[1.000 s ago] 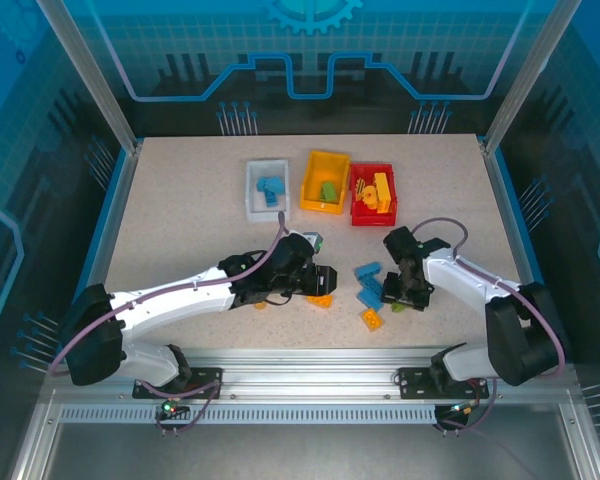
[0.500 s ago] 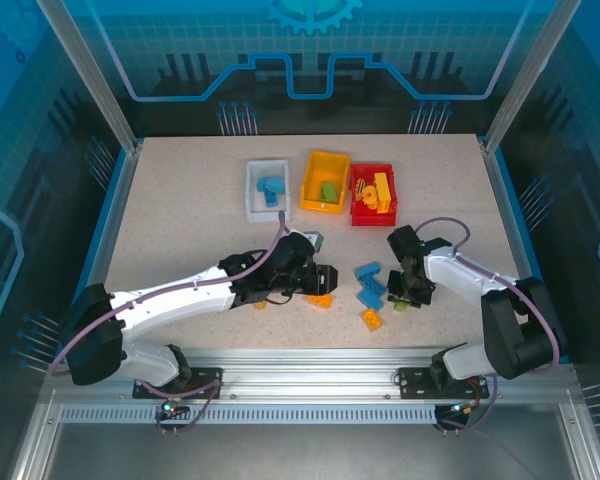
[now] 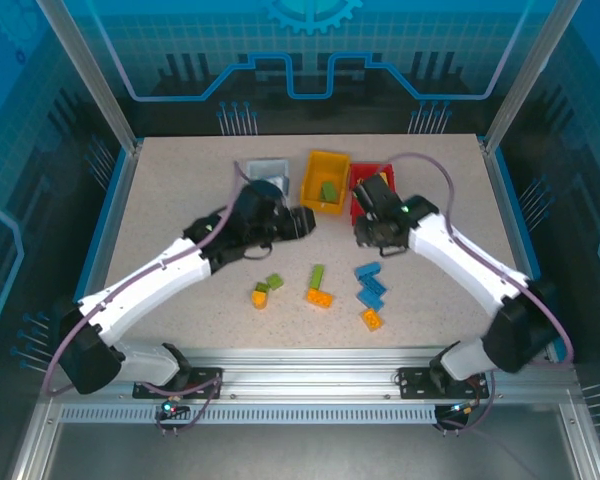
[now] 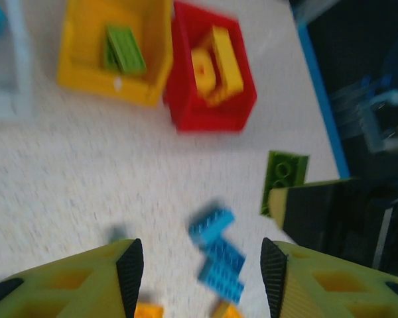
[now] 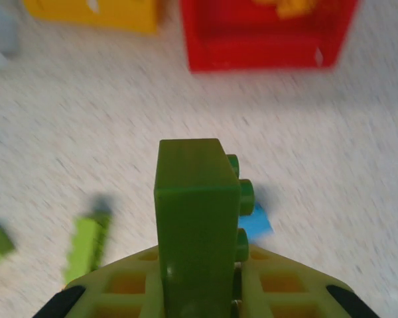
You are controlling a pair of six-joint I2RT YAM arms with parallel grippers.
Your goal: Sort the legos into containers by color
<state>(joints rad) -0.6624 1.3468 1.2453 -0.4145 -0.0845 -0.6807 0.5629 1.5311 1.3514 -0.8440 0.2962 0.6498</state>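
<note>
My right end effector (image 3: 368, 232) is clamped on a dark green brick (image 5: 196, 212). The brick stands upright between the fingers, and its studs face right in the wrist view. Ahead of this end effector and slightly right sits the red bin (image 5: 265, 46) with yellow bricks (image 4: 215, 63) inside. Ahead and to the left is the yellow bin (image 5: 93, 10), holding a green brick (image 4: 123, 48). Below the end effector, on the counter (image 5: 331, 165), a light green brick (image 5: 86, 246) lies to the left. A blue brick (image 5: 257, 224) peeks out just right of the one I hold. My left end effector (image 4: 201, 265) has its jaws apart with nothing between them. Blue bricks (image 4: 219, 252) lie on the counter just ahead of its fingertips, and the white bin (image 3: 265, 168) is ahead on its left. The two end effectors are near each other, and the held brick is ahead and to the right of the left one.
</note>
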